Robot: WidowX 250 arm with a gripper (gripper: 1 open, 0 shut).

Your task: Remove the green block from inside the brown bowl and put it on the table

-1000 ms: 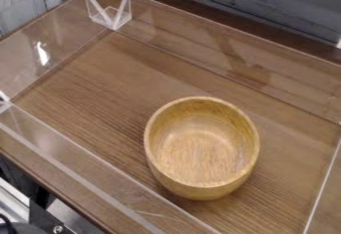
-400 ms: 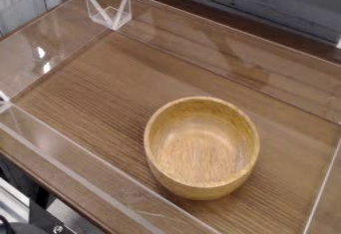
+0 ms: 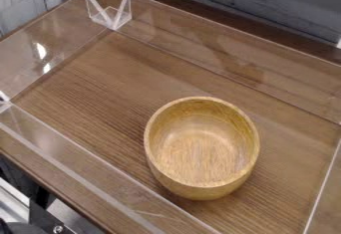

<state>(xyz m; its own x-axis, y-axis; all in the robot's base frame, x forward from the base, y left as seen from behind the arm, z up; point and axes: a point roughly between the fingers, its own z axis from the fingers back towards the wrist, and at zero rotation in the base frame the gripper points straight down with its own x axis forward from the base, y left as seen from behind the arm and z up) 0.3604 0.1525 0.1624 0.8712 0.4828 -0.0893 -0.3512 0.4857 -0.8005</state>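
The brown bowl (image 3: 201, 146) stands on the table (image 3: 120, 79), right of centre and toward the near side. Its inside shows only bare wood grain. The green block is barely in view at the top edge, left of centre: it shows neither in the bowl nor anywhere on the tabletop. No gripper or arm appears in this view.
Low clear acrylic walls (image 3: 80, 183) border the table on all sides, with a clear bracket (image 3: 108, 11) at the far left corner. A dark wall runs behind the far edge. Black equipment (image 3: 20, 213) sits beyond the near left wall.
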